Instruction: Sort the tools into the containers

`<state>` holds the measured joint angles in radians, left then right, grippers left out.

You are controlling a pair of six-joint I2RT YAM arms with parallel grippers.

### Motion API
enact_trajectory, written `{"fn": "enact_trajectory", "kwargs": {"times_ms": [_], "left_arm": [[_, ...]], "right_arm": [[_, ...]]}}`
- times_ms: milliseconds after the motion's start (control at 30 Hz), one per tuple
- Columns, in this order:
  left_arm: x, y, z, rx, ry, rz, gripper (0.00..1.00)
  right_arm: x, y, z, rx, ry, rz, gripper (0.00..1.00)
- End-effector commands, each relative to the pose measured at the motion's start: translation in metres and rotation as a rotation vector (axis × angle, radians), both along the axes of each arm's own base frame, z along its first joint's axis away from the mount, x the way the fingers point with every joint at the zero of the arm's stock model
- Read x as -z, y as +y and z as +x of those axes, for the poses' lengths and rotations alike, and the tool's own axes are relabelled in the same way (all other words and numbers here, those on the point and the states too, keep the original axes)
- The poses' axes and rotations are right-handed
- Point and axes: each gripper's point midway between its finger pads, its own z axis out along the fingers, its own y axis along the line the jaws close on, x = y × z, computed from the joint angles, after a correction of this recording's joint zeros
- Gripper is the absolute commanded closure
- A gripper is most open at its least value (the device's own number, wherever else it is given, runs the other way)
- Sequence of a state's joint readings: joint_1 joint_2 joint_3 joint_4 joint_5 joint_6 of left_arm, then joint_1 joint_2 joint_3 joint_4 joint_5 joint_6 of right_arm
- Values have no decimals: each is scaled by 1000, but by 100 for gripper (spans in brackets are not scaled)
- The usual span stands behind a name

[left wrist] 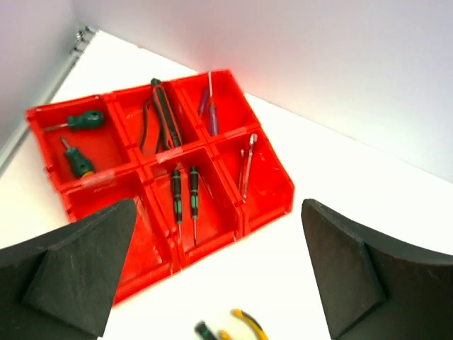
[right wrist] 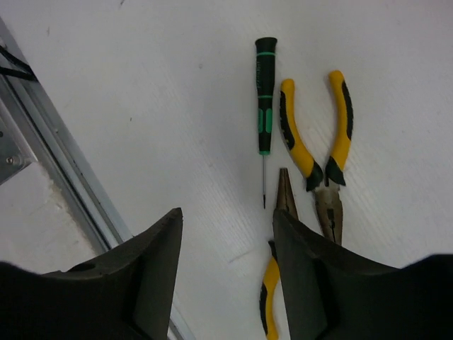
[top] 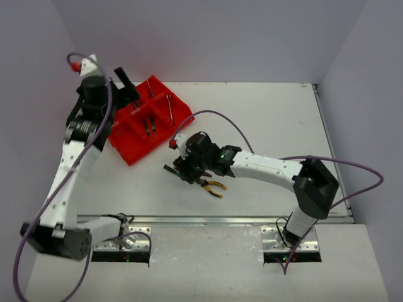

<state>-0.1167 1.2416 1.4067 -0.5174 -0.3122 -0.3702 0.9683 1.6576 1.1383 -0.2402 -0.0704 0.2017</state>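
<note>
left pincer (left wrist: 219, 237): black fingers spread wide apart, nothing between them, hanging above the tray.
tray: bright red plastic divided tray (left wrist: 272, 202), six compartments, on the white tabletop (right wrist: 177, 106), below and just ahead of the left pincer.
tray row far from left pincer: two stubby green-handled screwdrivers (left wrist: 85, 120) in one end bin, black-handled pliers (left wrist: 164, 117) in the middle bin, purple-handled screwdriver (left wrist: 211, 117) in the other end bin.
tray row near left pincer: two slim green-black screwdrivers (left wrist: 177, 195) in the middle bin, a slim silver tool (left wrist: 248, 166) in the end bin beside it.
right pincer (right wrist: 226, 262): fingers apart, not clamped, low over the tabletop.
loose tools: slim green-and-black screwdriver (right wrist: 264, 99) and yellow-handled needle-nose pliers (right wrist: 318, 142), both flat just ahead of the right pincer.
second yellow-handled pliers (right wrist: 267, 297): one handle shows in line with the right pincer's gap, beside one finger in the picture; cannot tell height between them or if touching.
</note>
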Motion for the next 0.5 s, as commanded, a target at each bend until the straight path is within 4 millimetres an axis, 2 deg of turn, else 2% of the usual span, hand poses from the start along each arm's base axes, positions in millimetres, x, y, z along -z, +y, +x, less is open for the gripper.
{"fn": "enact_trajectory", "kwargs": {"times_ms": [0,67,133,167,200,233,300,367,467], "left_arm": [[2,0,-77,39,-117,-51,0],[3,4,-107,44,-194,-51,0],[6,8,-127,35,-245,-54,0],[4,11,-145,28,-295,-57,0],[13,10,-144,32,-277,-56,0],[9,11,-150,35,-297,-51,0],[35,16,-155,14,-257,-33,0],[48,20,-156,-7,-219,-21,0],[43,15,-156,20,-229,-35,0]], "right_arm": [[11,38,8,-103,-92,-62,49],[26,51,14,-118,-99,-107,50],[33,59,23,-114,-107,-135,49],[40,65,31,-112,-117,-154,48],[45,68,35,-110,-122,-169,47],[48,71,39,-108,-128,-182,45],[58,82,51,-97,-140,-212,39],[65,89,62,-72,-152,-229,36],[65,94,77,-28,-182,-236,33]]}}
